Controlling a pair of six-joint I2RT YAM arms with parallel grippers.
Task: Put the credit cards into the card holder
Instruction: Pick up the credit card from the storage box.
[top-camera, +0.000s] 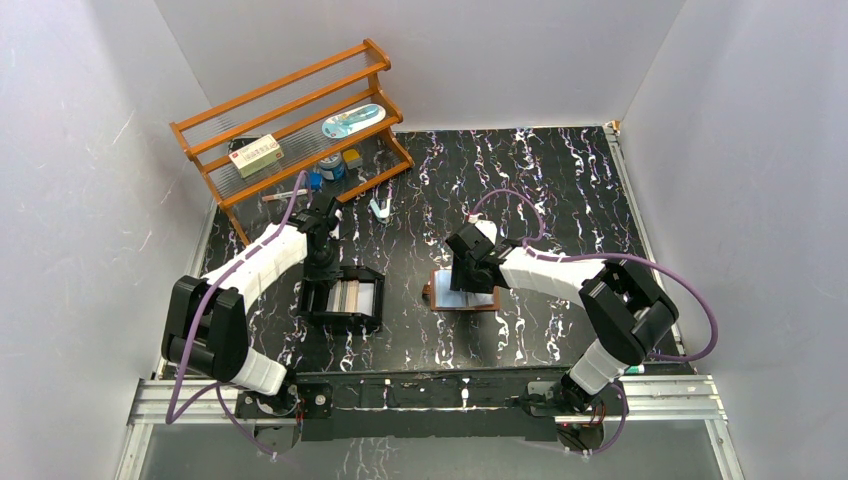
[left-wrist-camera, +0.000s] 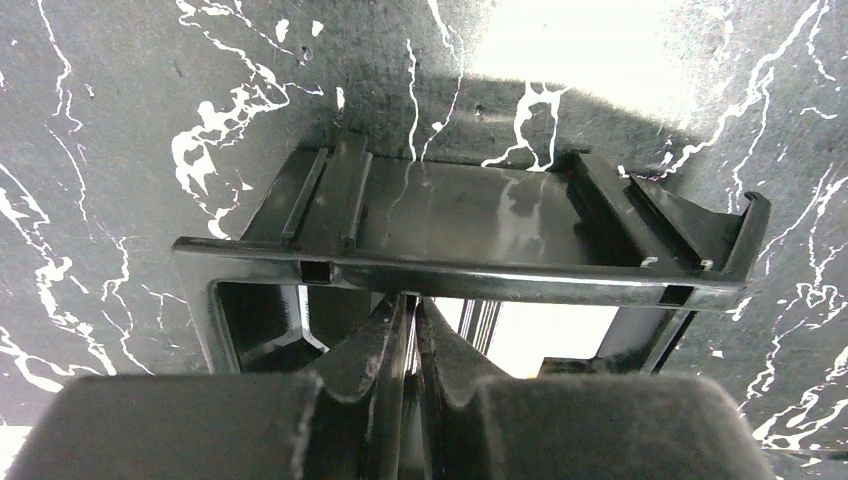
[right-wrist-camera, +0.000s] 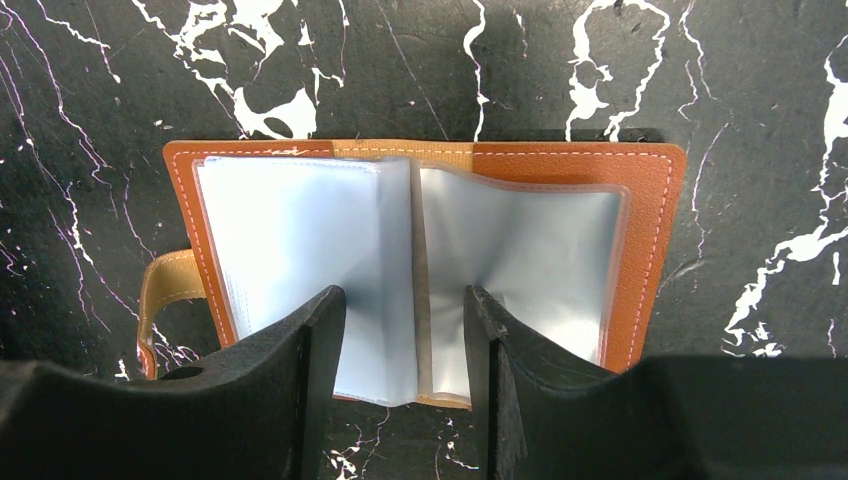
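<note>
A black tray (top-camera: 343, 325) on the left holds several credit cards (top-camera: 352, 297) standing on edge. My left gripper (top-camera: 322, 268) reaches down into it from the far side. In the left wrist view its fingertips (left-wrist-camera: 412, 305) are pinched together just below the tray's rim (left-wrist-camera: 450, 275), with the thin edge of a credit card between them. More credit cards (left-wrist-camera: 480, 320) stand to the right. The brown card holder (right-wrist-camera: 650, 230) lies open at mid-table (top-camera: 480, 303), pale pockets up. My right gripper (right-wrist-camera: 405, 295) is open, a finger on each side of the spine, resting on the pockets (top-camera: 462, 275).
A wooden rack (top-camera: 290, 110) stands at the back left with a box (top-camera: 258, 155) and an oval pale-blue item (top-camera: 352, 122) on it. Small objects (top-camera: 330, 168) lie under it, and a white piece (top-camera: 380, 207) is on the table nearby. White walls enclose three sides.
</note>
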